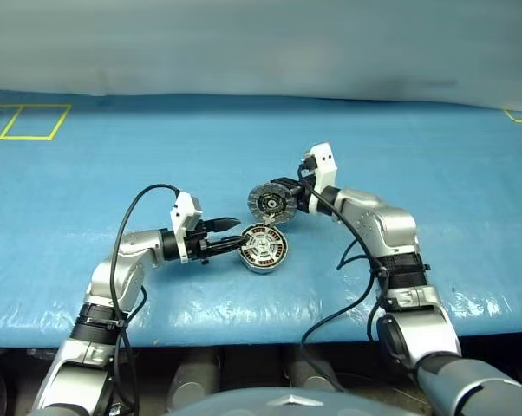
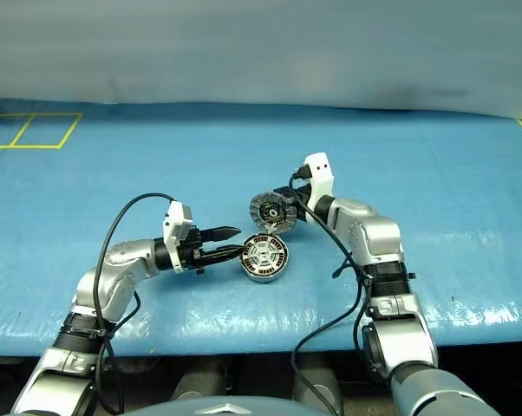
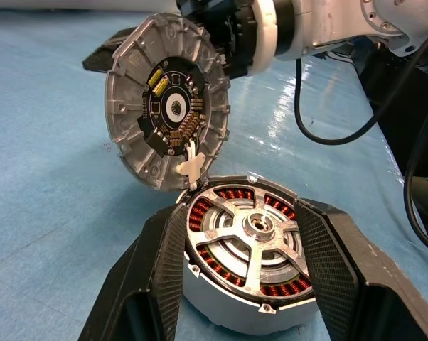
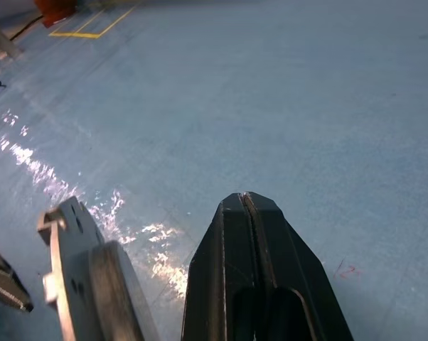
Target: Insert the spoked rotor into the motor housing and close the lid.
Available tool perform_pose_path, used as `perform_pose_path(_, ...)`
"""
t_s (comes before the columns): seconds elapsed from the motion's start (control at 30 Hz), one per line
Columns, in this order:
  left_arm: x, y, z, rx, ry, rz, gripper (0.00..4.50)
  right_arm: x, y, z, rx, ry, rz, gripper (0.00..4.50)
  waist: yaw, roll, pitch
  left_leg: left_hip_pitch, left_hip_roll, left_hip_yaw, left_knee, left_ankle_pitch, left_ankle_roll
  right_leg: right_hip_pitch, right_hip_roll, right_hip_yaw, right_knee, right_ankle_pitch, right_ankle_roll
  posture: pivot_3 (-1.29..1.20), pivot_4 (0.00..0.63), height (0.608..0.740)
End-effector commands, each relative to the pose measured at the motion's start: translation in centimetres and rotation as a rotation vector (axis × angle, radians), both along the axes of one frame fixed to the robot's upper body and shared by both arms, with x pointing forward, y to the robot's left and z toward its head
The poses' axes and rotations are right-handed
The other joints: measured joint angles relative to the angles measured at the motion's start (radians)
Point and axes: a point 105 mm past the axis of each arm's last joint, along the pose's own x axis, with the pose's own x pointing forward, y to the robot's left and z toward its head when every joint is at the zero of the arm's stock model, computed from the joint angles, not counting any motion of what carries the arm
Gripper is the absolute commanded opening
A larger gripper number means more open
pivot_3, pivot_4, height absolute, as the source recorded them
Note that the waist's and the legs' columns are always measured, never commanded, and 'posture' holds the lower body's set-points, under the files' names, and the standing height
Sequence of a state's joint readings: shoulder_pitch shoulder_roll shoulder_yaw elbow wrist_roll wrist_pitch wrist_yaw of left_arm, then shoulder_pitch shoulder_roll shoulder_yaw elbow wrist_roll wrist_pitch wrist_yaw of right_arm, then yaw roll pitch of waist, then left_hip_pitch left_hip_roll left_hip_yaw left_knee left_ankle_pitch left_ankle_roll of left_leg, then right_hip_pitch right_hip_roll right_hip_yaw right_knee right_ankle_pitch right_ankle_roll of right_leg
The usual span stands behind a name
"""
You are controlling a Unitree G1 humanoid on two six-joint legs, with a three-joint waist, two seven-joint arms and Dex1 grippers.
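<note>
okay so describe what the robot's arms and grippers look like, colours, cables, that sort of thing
Both arms are silver-grey metal with black bands at the joints. Each wrist carries a white block, and a loose black cable loops along each arm. The left gripper and the right gripper each have two black, tapered fingers; the left gripper's fingers show a woven, carbon-like texture.

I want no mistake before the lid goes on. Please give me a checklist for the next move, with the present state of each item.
1. Housing steady: left gripper is part open, with its fingertips only at the housing's left edge. Not ok.
2. Spoked wheel inside the housing: ok; fully seated, cannot tell.
3. Lid level and centred over the housing: tilted, by the rim. Not ok.
4. Lid held firmly: right gripper is shut, with the lid beside its fingers. Cannot tell.
</note>
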State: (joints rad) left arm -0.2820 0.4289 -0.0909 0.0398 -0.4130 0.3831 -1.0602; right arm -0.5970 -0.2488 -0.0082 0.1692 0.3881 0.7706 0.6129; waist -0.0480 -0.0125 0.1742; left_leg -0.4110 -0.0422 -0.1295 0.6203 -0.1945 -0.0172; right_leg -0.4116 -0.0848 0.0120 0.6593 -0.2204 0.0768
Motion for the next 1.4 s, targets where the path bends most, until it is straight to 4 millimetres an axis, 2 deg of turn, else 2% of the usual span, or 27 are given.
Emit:
perform_pose_path(0.03,0.5,0.6,1.0,-0.017,-0.035,0.02,2.6,-1.4,0.6,1.2,0.053,-0.031,0.065,0.03,-0.002,0.0,0.0,0.0,0.0,0.0,0.0,0.0,0.0,0.0,0.0,0.0,0.0,0.0,0.0,0.0,0.15,0.74)
perform_pose_path(0.23,0.8,1.6,1.6,-0.047,-0.036,0.057,2.6,-4.8,1.3,2.5,0.219,-0.062,0.199,0.03,-0.003,0.0,0.0,0.0,0.001,0.0,0.0,0.0,0.0,0.0,0.001,0.0,0.0,0.0,0.001,0.0,0.15,0.74)
perform_pose_path(0.53,0.6,3.4,2.6,-0.13,-0.011,0.116,2.6,-8.3,2.1,1.3,0.192,-0.105,0.303,0.03,-0.002,0.0,0.0,0.0,0.001,-0.001,0.001,0.0,0.0,0.0,0.001,0.0,0.0,-0.002,0.004,0.0,0.15,0.74)
perform_pose_path(0.83,0.4,2.9,2.4,-0.122,0.0,0.104,2.6,-10.3,3.1,-3.6,0.02,-0.021,0.32,0.03,0.006,0.0,0.0,0.0,0.001,-0.001,0.001,0.0,-0.001,0.001,0.001,0.0,0.0,-0.002,0.004,0.0,0.15,0.74)
perform_pose_path(1.0,0.2,2.1,2.1,-0.106,0.01,0.071,2.6,-10.4,2.9,-6.4,-0.095,0.013,0.274,0.03,0.01,0.0,0.0,0.001,0.001,-0.001,0.001,0.0,-0.001,0.002,0.001,0.0,0.0,-0.002,0.004,0.0,0.15,0.74)
perform_pose_path(1.07,0.0,1.7,1.7,-0.078,0.014,0.046,2.6,-10.4,2.8,-7.0,-0.119,0.004,0.259,0.03,0.011,-0.001,-0.001,0.002,0.002,-0.001,0.001,0.0,-0.001,0.003,0.001,0.0,0.0,-0.003,0.003,0.0,0.15,0.74)
perform_pose_path(1.13,-0.3,1.1,1.6,-0.067,0.016,0.009,2.6,-10.3,2.8,-6.8,-0.092,-0.024,0.236,0.03,0.011,-0.001,-0.001,0.003,0.002,-0.001,0.001,0.001,-0.001,0.004,0.001,0.0,0.0,-0.003,0.002,0.0,0.15,0.74)
perform_pose_path(1.23,-0.5,0.9,1.2,-0.01,0.005,-0.02,2.6,-10.2,2.8,-5.3,-0.034,-0.087,0.217,0.03,0.011,-0.001,-0.001,0.004,0.002,-0.001,0.001,0.001,-0.001,0.005,0.001,0.0,0.0,-0.005,-0.002,0.0,0.15,0.74)
perform_pose_path(1.4,-0.4,1.1,1.0,0.0,0.01,-0.022,2.6,-9.8,2.8,-1.9,0.035,-0.216,0.178,0.03,0.013,-0.001,-0.001,0.002,0.002,-0.001,0.001,0.001,-0.001,0.002,0.001,0.0,0.0,-0.005,-0.002,0.0,0.15,0.74)
